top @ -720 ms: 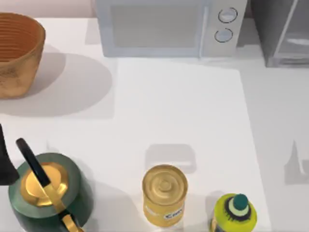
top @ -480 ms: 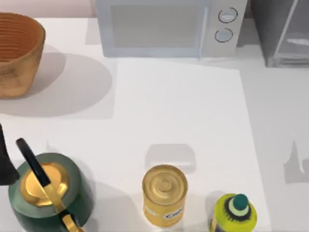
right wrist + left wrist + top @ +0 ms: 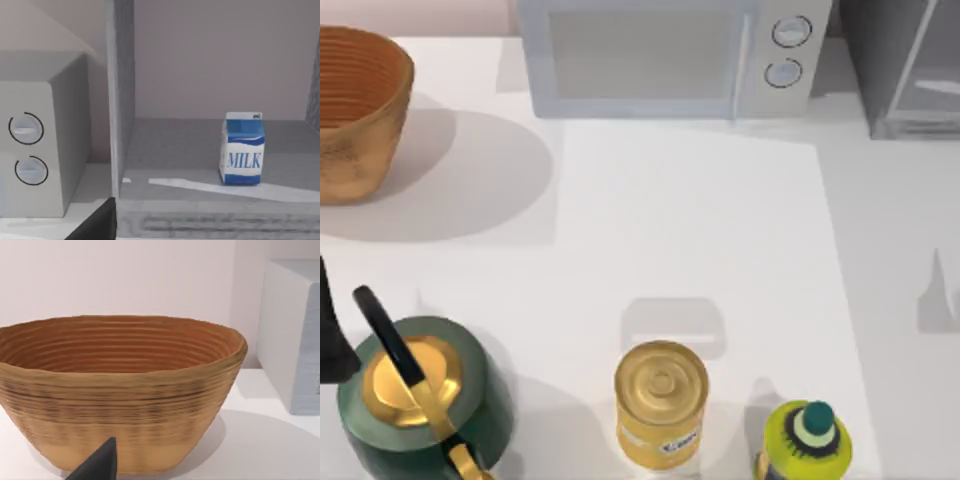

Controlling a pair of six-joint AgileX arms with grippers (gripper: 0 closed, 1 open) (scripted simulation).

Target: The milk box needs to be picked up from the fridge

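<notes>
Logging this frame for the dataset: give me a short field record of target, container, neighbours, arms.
target: milk box, upright on the fridge floor, untouched
container: fridge, open toward the right wrist camera
beside fridge: microwave with two knobs
front of table: kettle, yellow can, yellow-green bottle
far left: basket
right arm: facing the fridge interior, short of the milk box
left arm: facing the basket

blue-and-white milk box [image 3: 242, 148], dark grey fridge [image 3: 200, 145], yellow can [image 3: 661, 404], dark green kettle [image 3: 415, 400].
</notes>
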